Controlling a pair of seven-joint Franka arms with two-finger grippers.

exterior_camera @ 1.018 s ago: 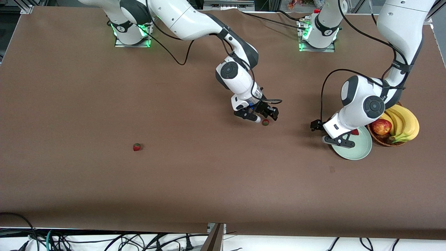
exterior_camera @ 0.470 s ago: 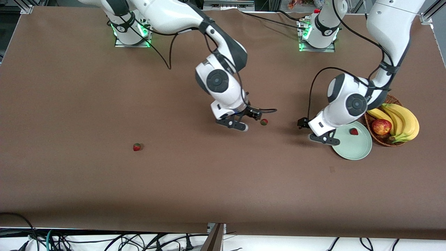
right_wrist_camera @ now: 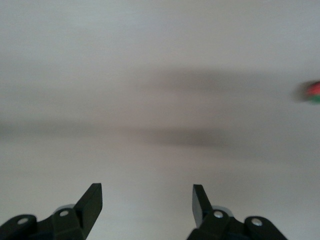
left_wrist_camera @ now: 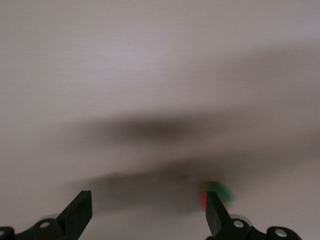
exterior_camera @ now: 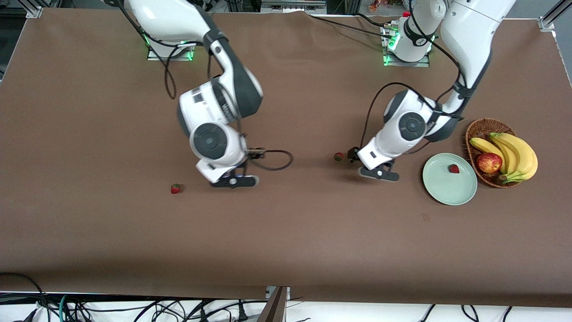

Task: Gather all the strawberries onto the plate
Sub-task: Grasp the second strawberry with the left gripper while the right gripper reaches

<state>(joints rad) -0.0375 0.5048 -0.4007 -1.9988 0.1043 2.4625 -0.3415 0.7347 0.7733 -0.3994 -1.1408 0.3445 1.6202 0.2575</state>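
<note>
One strawberry [exterior_camera: 454, 168] sitting in plate [exterior_camera: 449, 179]; two lying on the surface, well apart from plate. Left gripper [exterior_camera: 378, 174] and right gripper [exterior_camera: 234, 181] both hanging apart, empty. Risk: fingers nudging berries, rolling them away.

One red strawberry [exterior_camera: 454, 168] is seen lying on the pale mint-green plate [exterior_camera: 447, 190]. Two further strawberries rest on the brown worktop [exterior_camera: 286, 241]: one [exterior_camera: 338, 156] mid-worktop, another [exterior_camera: 175, 188] toward the right arm's end.
</note>
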